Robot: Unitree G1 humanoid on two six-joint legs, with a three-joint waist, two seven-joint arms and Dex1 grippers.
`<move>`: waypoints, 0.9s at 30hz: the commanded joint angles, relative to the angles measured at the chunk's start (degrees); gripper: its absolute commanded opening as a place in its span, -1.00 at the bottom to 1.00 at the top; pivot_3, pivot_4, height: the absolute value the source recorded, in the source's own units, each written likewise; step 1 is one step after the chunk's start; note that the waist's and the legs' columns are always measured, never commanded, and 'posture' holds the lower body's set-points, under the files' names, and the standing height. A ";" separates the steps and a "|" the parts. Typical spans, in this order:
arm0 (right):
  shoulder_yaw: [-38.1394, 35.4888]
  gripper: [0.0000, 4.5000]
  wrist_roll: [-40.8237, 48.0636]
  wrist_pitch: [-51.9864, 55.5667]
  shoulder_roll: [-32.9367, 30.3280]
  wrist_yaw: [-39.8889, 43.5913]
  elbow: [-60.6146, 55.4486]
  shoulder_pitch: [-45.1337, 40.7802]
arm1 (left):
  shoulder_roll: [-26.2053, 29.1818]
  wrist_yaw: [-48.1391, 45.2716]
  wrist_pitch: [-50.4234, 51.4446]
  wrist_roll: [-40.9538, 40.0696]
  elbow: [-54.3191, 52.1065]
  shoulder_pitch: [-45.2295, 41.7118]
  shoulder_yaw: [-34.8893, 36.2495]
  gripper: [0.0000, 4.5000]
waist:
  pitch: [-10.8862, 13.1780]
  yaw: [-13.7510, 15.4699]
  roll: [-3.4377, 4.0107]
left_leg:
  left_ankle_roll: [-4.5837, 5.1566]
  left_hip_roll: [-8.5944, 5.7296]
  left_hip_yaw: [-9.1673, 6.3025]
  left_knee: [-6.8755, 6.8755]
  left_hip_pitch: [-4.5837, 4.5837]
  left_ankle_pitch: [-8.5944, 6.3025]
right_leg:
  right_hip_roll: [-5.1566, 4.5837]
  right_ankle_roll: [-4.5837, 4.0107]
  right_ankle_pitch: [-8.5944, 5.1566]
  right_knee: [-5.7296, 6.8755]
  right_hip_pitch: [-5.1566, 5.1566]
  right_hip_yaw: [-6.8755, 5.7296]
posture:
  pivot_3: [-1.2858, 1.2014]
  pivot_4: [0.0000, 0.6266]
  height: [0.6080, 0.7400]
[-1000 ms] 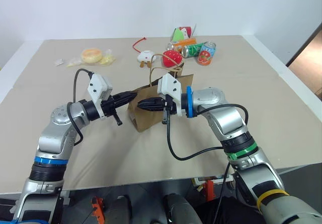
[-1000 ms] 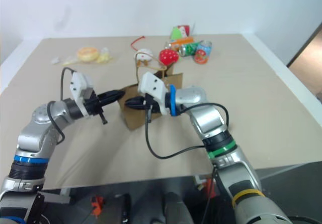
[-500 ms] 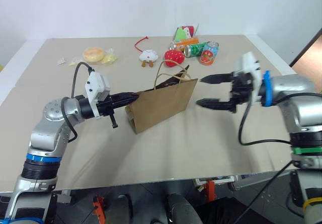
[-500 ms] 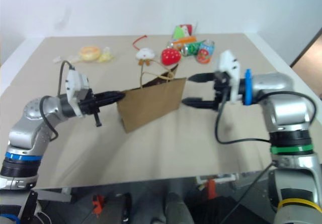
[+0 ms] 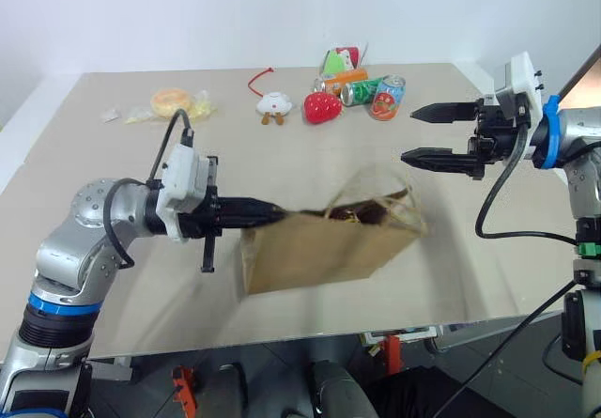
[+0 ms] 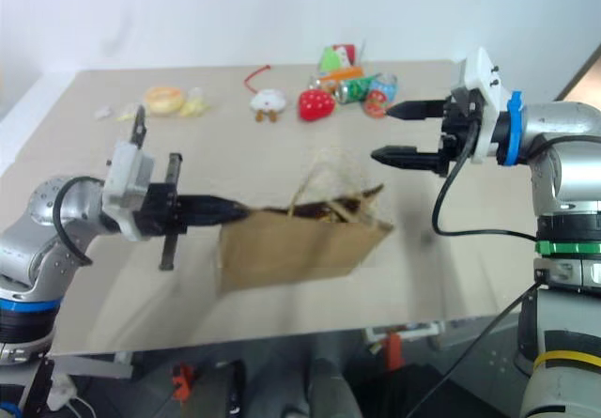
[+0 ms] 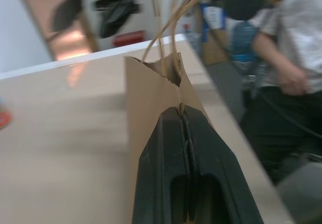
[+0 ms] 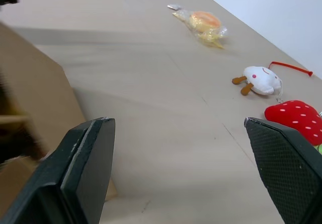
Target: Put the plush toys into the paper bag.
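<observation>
Left hand [image 5: 268,213]: clenched on the bag's [image 5: 324,249] top edge at its left end, fingers level and pointing right, paper pinched between them as the left wrist view shows. Bag hanging from that grip near the front of the surface [image 5: 113,202], long axis running left to right, mouth up and gaping, cord handles [image 5: 380,193] loose at the far end; something dark and reddish inside, too blurred to name.

Right hand [image 5: 434,136]: released, fingers spread wide and empty, raised to the right of the bag and well apart from it, pointing left.

Toys out on the surface, along the back edge: red strawberry plush [image 5: 321,107], white plush with orange feet [image 5: 275,104] just left of it; further left a bun in clear wrapping, not a toy. Cans [image 5: 376,94] behind the strawberry.

Likely next: right hand, free and nearer, forward and left to the strawberry; bag mouth lies nearer than the toys, below and left of that hand.
</observation>
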 commanded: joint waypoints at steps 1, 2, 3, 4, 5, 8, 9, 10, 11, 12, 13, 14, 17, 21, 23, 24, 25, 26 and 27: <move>-0.74 0.97 -0.11 -0.21 -1.41 1.37 -0.16 -2.35 | 2.13 -4.28 -1.95 0.51 0.28 1.24 -0.43 -1.00 | 0.00 -0.03 0.00 | 0.00 0.00 0.01 0.02 0.00 0.00 | 0.00 0.00 0.00 0.00 0.00 0.01 | 0.03 -0.52 1.00; -0.57 0.97 -0.09 -0.03 -1.27 1.65 -0.29 -2.35 | 2.44 -5.32 -2.77 1.17 1.13 1.50 -0.83 -1.00 | 0.00 -0.10 0.00 | 0.00 0.00 0.02 0.02 0.00 0.00 | 0.00 0.00 0.01 0.00 0.00 0.01 | 0.03 -0.52 1.00; -0.50 0.97 -0.06 0.18 -1.13 1.90 -0.40 -2.36 | 2.57 -6.10 -3.77 1.96 1.94 1.63 -1.16 -1.00 | 0.00 -0.12 0.00 | 0.00 0.00 0.03 0.03 0.00 0.00 | 0.00 0.00 0.01 0.00 0.00 0.02 | 0.03 -0.52 1.00; -0.47 0.97 0.08 0.40 -0.88 1.97 -0.65 -2.31 | 2.60 -6.68 -5.04 3.09 3.03 1.53 -1.52 -1.00 | 0.00 -0.20 0.00 | 0.00 0.00 0.03 0.03 0.00 0.00 | 0.00 0.00 0.01 0.00 0.00 0.02 | 0.03 -0.52 1.00; -0.47 0.97 0.33 0.73 -0.63 2.06 -0.90 -2.28 | 2.36 -6.63 -5.82 3.94 4.07 1.10 -1.59 -1.00 | 0.00 -0.24 0.00 | 0.00 0.00 0.03 0.04 0.00 0.00 | -0.01 0.00 0.01 0.00 0.01 0.02 | 0.03 -0.52 1.00; -0.60 0.97 1.52 1.99 0.18 2.41 -1.62 -2.17 | 1.74 -4.49 -7.71 7.28 7.16 -1.13 -1.59 -1.00 | 0.00 -0.27 0.00 | 0.00 0.00 0.03 0.05 0.00 0.00 | -0.01 0.00 0.01 0.00 0.02 0.02 | 0.03 -0.52 1.00; -0.63 0.97 1.81 2.24 0.36 2.66 -1.77 -2.12 | 1.73 -4.10 -8.04 7.84 7.78 -1.60 -1.55 -1.00 | 0.00 -0.27 0.00 | 0.00 0.00 0.03 0.05 0.00 0.00 | -0.01 0.00 0.01 0.00 0.02 0.02 | 0.03 -0.52 1.00; -0.73 0.97 2.22 2.54 0.56 3.05 -1.87 -2.09 | 1.76 -3.97 -8.50 8.27 8.16 -1.85 -1.40 -1.00 | 0.00 -0.27 0.00 | 0.00 0.00 0.03 0.05 0.00 0.00 | -0.01 0.00 0.01 0.00 0.02 0.02 | 0.03 -0.52 1.00; -0.76 0.97 2.61 2.90 0.76 3.47 -2.16 -1.94 | 1.94 -4.11 -9.17 8.57 8.43 -2.00 -1.18 -1.00 | 0.00 -0.28 0.00 | 0.01 0.00 0.03 0.06 0.00 0.00 | 0.00 0.01 0.02 0.01 0.02 0.02 | 0.03 -0.52 1.00; -0.84 1.00 3.14 3.19 1.06 3.85 -2.77 -1.57 | 2.15 -4.14 -9.78 8.75 8.62 -2.09 -0.80 -0.81 | 0.00 -0.28 0.00 | 0.01 0.00 0.05 0.05 0.00 0.00 | -0.01 0.01 0.02 0.01 0.01 0.05 | 0.03 -0.52 1.00; -0.90 1.00 3.85 3.66 1.37 4.36 -3.46 -1.11 | 2.43 -4.15 -10.16 8.77 8.69 -2.23 -0.34 -0.76 | 0.00 -0.28 0.00 | 0.01 0.00 0.05 0.05 0.00 0.00 | -0.01 0.01 0.02 0.02 0.01 0.05 | 0.03 -0.52 1.00; -1.02 1.00 4.84 4.61 1.61 4.87 -4.29 -0.62 | 2.87 -4.12 -10.25 8.85 8.60 -2.25 0.01 -0.72 | 0.00 -0.28 0.00 | 0.01 0.00 0.06 0.05 0.00 0.00 | -0.01 0.01 0.02 0.02 0.01 0.05 | 0.03 -0.52 1.00; -1.21 1.00 7.27 7.30 1.77 6.35 -6.41 0.44 | 3.69 -4.00 -10.64 8.94 8.08 -1.67 0.57 -0.29 | 0.00 -0.27 0.01 | 0.03 0.02 0.06 0.02 0.00 -0.02 | 0.01 0.02 0.02 0.04 -0.02 0.04 | 0.03 -0.52 1.00; -0.82 1.00 9.84 10.37 1.41 8.40 -9.56 1.53 | 4.35 -3.22 -9.73 8.18 6.14 -0.26 0.97 0.59 | 0.00 -0.27 0.01 | 0.04 0.02 0.06 0.04 0.00 -0.02 | 0.00 0.03 0.02 0.08 -0.02 0.06 | 0.03 -0.52 1.00; -0.88 1.00 10.71 11.07 1.63 8.37 -10.95 1.74 | 4.39 -0.76 -5.68 4.87 3.61 -0.29 2.67 0.82 | 0.00 -0.28 0.01 | 0.04 0.02 0.07 0.07 0.00 -0.01 | 0.00 0.03 0.03 0.08 -0.01 0.06 | 0.03 -0.52 1.00; -0.89 1.00 10.58 10.84 1.79 8.12 -10.79 1.57 | 4.36 1.22 -2.80 2.43 2.26 -0.77 3.99 0.96 | 0.00 -0.28 0.00 | 0.04 0.02 0.07 0.10 0.00 -0.01 | 0.00 0.03 0.03 0.09 0.00 0.06 | 0.03 -0.52 1.00; -0.95 1.00 10.18 10.30 1.91 7.73 -10.23 1.40 | 4.30 3.57 0.30 0.01 1.22 -1.36 5.37 0.96 | 0.00 -0.28 0.00 | 0.04 0.03 0.07 0.10 0.00 -0.01 | 0.00 0.03 0.04 0.09 0.00 0.06 | 0.03 -0.52 1.00; -1.02 1.00 9.03 8.87 1.94 7.02 -8.40 1.24 | 4.06 7.25 3.47 -2.05 0.90 -2.07 7.36 0.96 | 0.00 -0.28 0.00 | 0.04 0.03 0.07 0.11 0.00 -0.01 | 0.00 0.04 0.04 0.10 0.00 0.05 | 0.03 -0.52 1.00; -1.13 1.00 7.87 7.45 2.03 6.08 -6.43 1.05 | 3.85 10.53 5.53 -2.72 1.03 -2.38 9.01 0.96 | 0.00 -0.28 0.00 | 0.04 0.03 0.06 0.11 0.00 -0.01 | 0.00 0.05 0.05 0.11 0.00 0.05 | 0.03 -0.52 1.00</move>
